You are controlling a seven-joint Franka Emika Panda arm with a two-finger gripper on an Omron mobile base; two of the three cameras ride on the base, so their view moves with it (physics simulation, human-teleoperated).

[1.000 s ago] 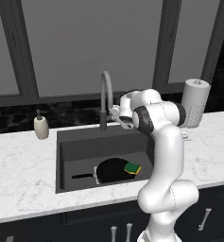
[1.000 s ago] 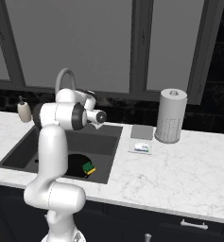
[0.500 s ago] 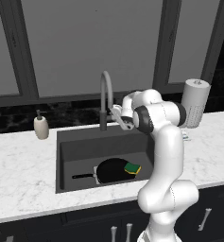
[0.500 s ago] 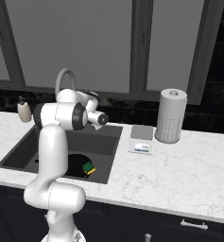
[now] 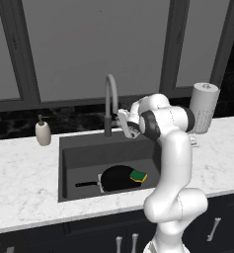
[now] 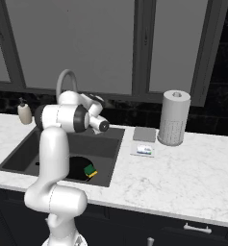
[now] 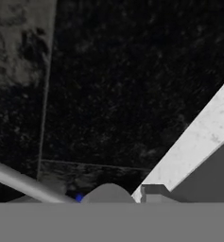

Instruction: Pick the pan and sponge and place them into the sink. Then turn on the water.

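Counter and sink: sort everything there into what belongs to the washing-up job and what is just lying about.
Belongs to the job:
- round black frying pan, in the basin
- yellow-and-green sponge, on the pan
- dark grey sink
- arched grey faucet, gripper beside it

Just lying about:
- cream soap dispenser bottle
- white paper towel roll
- flat blue-and-white box
- grey square mat

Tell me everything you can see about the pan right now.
The pan is round, shallow and black, with a long thin black handle pointing toward the sink's left side. It lies flat on the bottom of the dark grey sink, toward the front right. The yellow-and-green sponge rests on its right edge. No water is falling on it.
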